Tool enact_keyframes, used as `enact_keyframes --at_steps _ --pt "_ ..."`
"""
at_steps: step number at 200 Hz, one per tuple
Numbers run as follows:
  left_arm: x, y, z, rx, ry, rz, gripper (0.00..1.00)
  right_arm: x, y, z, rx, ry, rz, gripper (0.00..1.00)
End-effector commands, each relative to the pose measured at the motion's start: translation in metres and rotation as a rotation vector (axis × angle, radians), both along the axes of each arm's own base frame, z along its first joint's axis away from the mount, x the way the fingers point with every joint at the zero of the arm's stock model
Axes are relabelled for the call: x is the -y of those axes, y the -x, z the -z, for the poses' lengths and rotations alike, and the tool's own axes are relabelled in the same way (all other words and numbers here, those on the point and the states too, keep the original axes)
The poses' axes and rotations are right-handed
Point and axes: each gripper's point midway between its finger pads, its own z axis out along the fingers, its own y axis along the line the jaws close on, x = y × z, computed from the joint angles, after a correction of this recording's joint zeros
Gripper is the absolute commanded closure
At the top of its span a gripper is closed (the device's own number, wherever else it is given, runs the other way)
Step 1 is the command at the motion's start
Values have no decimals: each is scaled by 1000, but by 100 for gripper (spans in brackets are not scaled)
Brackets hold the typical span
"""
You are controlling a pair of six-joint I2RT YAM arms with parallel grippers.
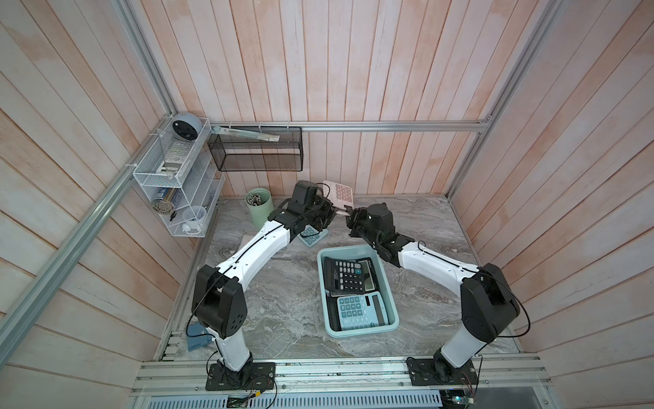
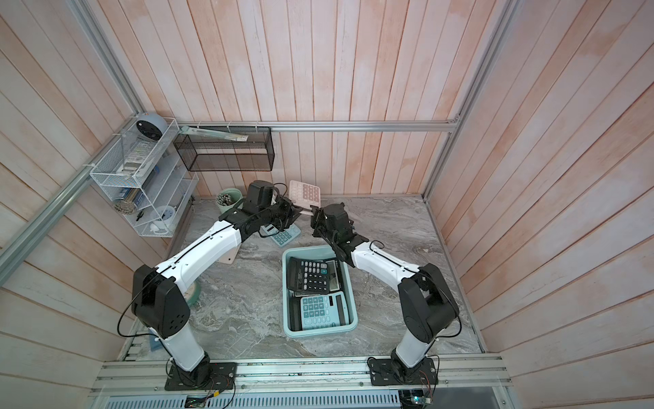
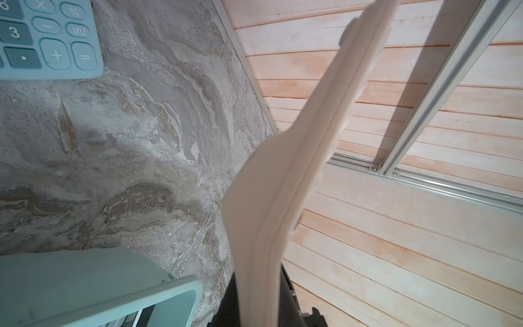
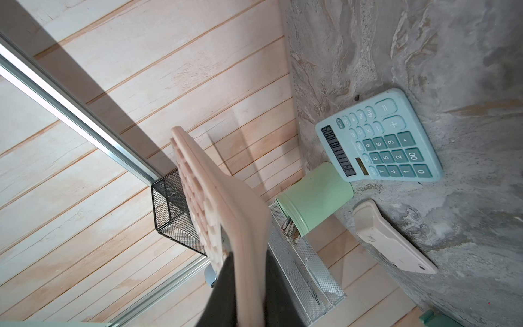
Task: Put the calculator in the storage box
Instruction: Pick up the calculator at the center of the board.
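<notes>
Pale wood planks [image 1: 354, 70] close off three sides of my workspace, and a grey marbled table [image 1: 283, 283] lies under both arms. I count four calculators for certain. One pink calculator [image 1: 338, 193] [image 2: 305, 193] hangs tilted in the air at the back of the table, beyond the storage box [image 1: 386, 283] [image 2: 284, 294] and not over it. My left end effector [image 1: 334, 212] [image 2: 299, 211] is fully closed on its lower edge, and the left wrist view shows the pink body [image 3: 283, 198] rising straight out of the jaws. My right end effector [image 1: 352, 214] [image 2: 315, 214] meets it from the opposite side. Its jaws are narrow, with the same calculator [image 4: 226, 198] running between them. The one teal storage box stands in the middle of the table and holds two calculators one behind the other, a black calculator [image 1: 348, 274] at the back and a blue calculator [image 1: 357, 311] in front. Something dark lies under them that I cannot identify. A second blue calculator [image 1: 311, 235] [image 4: 379, 141] lies flat on the table beneath my left forearm. One pale pink slab [image 4: 393, 240] lies face down near it, and I cannot tell what it is. One green cup [image 1: 260, 212] stands in the back corner. One black mesh basket [image 1: 256, 152] and one white wire rack [image 1: 170, 177] hang on the walls.
</notes>
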Motion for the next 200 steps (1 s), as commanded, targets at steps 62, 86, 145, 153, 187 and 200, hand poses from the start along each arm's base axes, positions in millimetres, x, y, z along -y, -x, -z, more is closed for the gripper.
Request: enact_keyframes --at_steps 62,86,145,153,187,200 --pt "-33 31 -2 -28 -111 305 100 71 11 -38 239 306 -317 34" --pt "-48 56 -6 -56 -128 410 100 80 18 -41 309 442 -491 33" --pt "-64 115 -5 -124 -54 529 100 69 46 -44 470 571 -901 34" --pt "-63 117 -6 -119 -30 517 100 67 49 -42 477 571 -936 34" --pt "-59 127 -12 -121 37 511 100 58 52 -42 536 538 -1019 36" --pt "-57 133 -15 -125 53 522 100 53 53 -43 565 527 -1055 36"
